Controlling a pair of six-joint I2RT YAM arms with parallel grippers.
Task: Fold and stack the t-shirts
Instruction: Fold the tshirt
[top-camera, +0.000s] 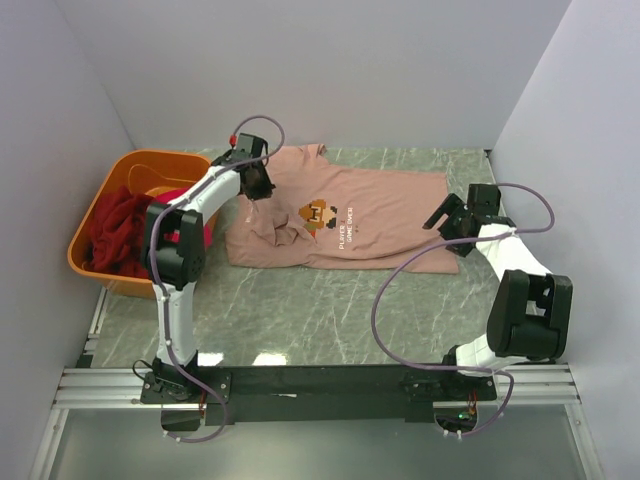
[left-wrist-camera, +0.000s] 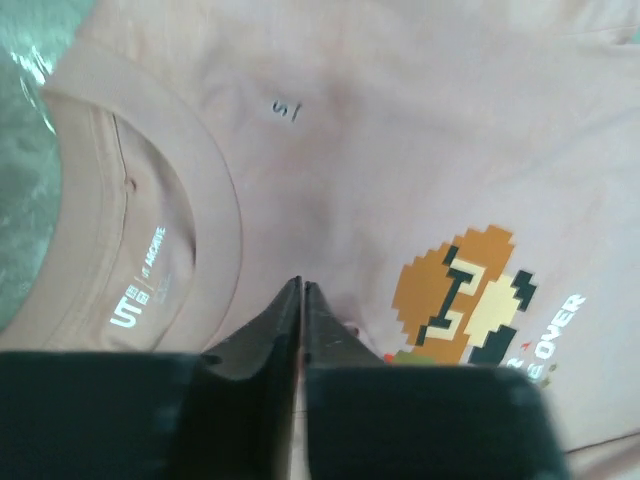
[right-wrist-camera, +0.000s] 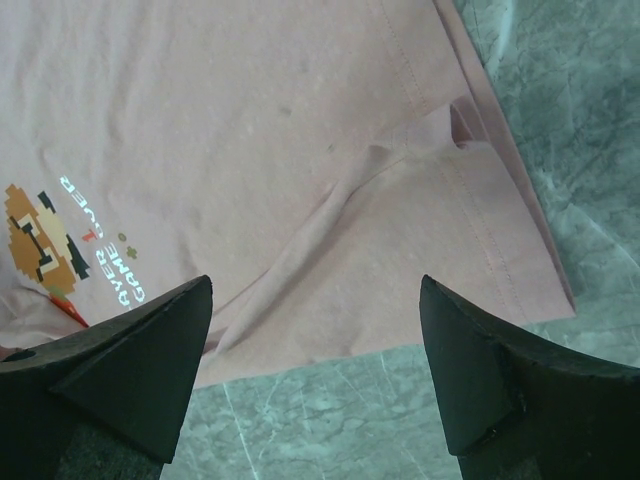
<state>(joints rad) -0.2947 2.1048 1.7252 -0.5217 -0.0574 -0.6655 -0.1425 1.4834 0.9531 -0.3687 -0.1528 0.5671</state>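
The dusty pink t-shirt (top-camera: 385, 215) lies spread on the marble table, its pixel-figure print (top-camera: 318, 214) facing up and its neck end toward the left. My left gripper (top-camera: 258, 186) is shut just above the shirt beside the collar (left-wrist-camera: 150, 240). In the left wrist view, its gripper (left-wrist-camera: 302, 286) shows no cloth between the jaws, with the print (left-wrist-camera: 465, 295) to its right. My right gripper (top-camera: 446, 222) is open and empty. In the right wrist view, its gripper (right-wrist-camera: 315, 300) hovers over the shirt's hem corner (right-wrist-camera: 500, 250). Dark red (top-camera: 115, 235) and magenta (top-camera: 207, 236) tees lie in the tub.
The orange plastic tub (top-camera: 120, 165) stands at the left edge, close to my left arm. White walls close in on the left, back and right. Bare green marble (top-camera: 300, 310) lies between the shirt and the arm bases. A metal rail (top-camera: 100, 385) runs along the near edge.
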